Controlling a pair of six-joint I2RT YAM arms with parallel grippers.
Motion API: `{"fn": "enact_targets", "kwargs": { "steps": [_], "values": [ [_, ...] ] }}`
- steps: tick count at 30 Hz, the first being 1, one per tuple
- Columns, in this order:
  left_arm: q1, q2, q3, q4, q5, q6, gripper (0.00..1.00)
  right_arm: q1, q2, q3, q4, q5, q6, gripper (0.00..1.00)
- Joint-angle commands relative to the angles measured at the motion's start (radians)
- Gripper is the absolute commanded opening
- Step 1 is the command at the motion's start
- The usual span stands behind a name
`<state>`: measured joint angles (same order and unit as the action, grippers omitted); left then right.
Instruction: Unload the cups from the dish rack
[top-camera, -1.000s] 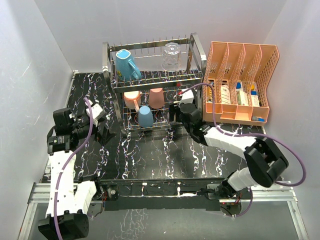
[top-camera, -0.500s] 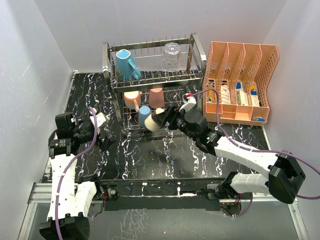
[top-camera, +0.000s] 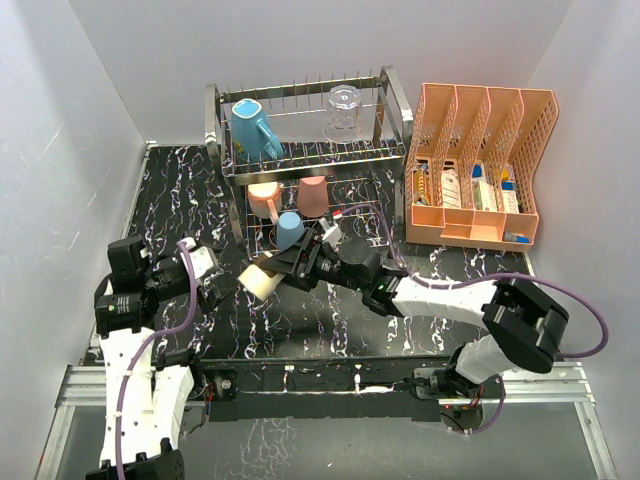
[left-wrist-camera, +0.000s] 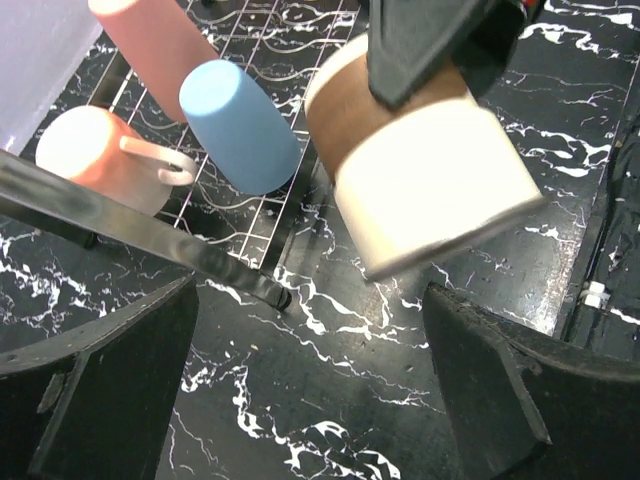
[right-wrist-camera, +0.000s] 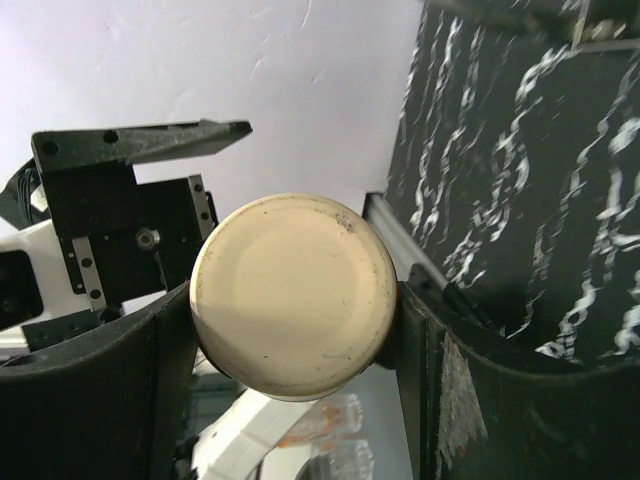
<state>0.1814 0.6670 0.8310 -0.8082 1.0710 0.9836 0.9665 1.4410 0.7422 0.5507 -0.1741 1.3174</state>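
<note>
**Right jaws clamped on the tan cup in front of the rack; left jaws wide open and empty.**

The right jaws were closed on the tan cup (top-camera: 262, 281), holding it on its side above the table (top-camera: 330, 312), its base toward the right arm. The left jaws were spread wide, gripped nothing, and sat near the cup without touching it. Behind the cup, the dish rack (top-camera: 212, 120) carried a teal mug (top-camera: 252, 128) and a clear glass (top-camera: 342, 112) on its upper tier. A pink mug (top-camera: 264, 198), a salmon tumbler (top-camera: 313, 195) and a blue tumbler (top-camera: 290, 230) sat on its lower tier.
</note>
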Motion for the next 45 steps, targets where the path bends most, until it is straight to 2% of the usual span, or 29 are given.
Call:
{"fn": "enact_targets", "kwargs": {
  "steps": [1, 5, 12, 15, 18, 20, 23, 25, 30, 33, 39, 45],
  "values": [
    [0.003, -0.027, -0.016, 0.033, 0.107, -0.017, 0.90, 0.047, 0.034, 0.035, 0.198, -0.030, 0.195, 0.37],
    [0.003, -0.027, -0.006, 0.013, 0.119, -0.003, 0.84, 0.075, 0.082, 0.032, 0.286, -0.015, 0.304, 0.36],
    [0.003, -0.032, 0.000, -0.022, 0.124, 0.032, 0.57, 0.100, 0.137, 0.079, 0.341, -0.033, 0.380, 0.38],
    [0.003, -0.031, 0.004, -0.009, 0.119, 0.008, 0.35, 0.101, 0.143, 0.080, 0.337, -0.037, 0.375, 0.46],
    [0.003, -0.025, 0.001, 0.014, 0.092, -0.047, 0.07, 0.096, 0.115, 0.056, 0.327, 0.005, 0.338, 0.61],
    [0.003, -0.018, -0.009, 0.074, 0.032, -0.144, 0.00, 0.070, 0.086, 0.049, 0.274, 0.021, 0.295, 0.74],
    [0.002, 0.028, -0.005, 0.140, -0.107, -0.236, 0.00, 0.020, 0.027, 0.032, 0.178, 0.042, 0.220, 0.91],
    [0.004, 0.085, 0.017, 0.157, -0.221, -0.285, 0.00, -0.017, -0.025, 0.030, 0.081, 0.059, 0.139, 0.97],
    [0.003, 0.252, 0.100, 0.157, -0.498, -0.399, 0.00, -0.064, -0.134, 0.131, -0.331, 0.197, -0.183, 0.98],
    [0.004, 0.352, 0.137, 0.161, -0.645, -0.449, 0.00, -0.072, -0.178, 0.151, -0.469, 0.299, -0.305, 0.98],
    [0.004, 0.576, 0.204, 0.206, -0.896, -0.561, 0.00, -0.078, -0.235, 0.146, -0.595, 0.452, -0.448, 0.98],
    [0.004, 0.912, 0.407, 0.179, -1.003, -0.635, 0.00, -0.078, -0.244, 0.130, -0.654, 0.540, -0.544, 0.98]
  ]
}}
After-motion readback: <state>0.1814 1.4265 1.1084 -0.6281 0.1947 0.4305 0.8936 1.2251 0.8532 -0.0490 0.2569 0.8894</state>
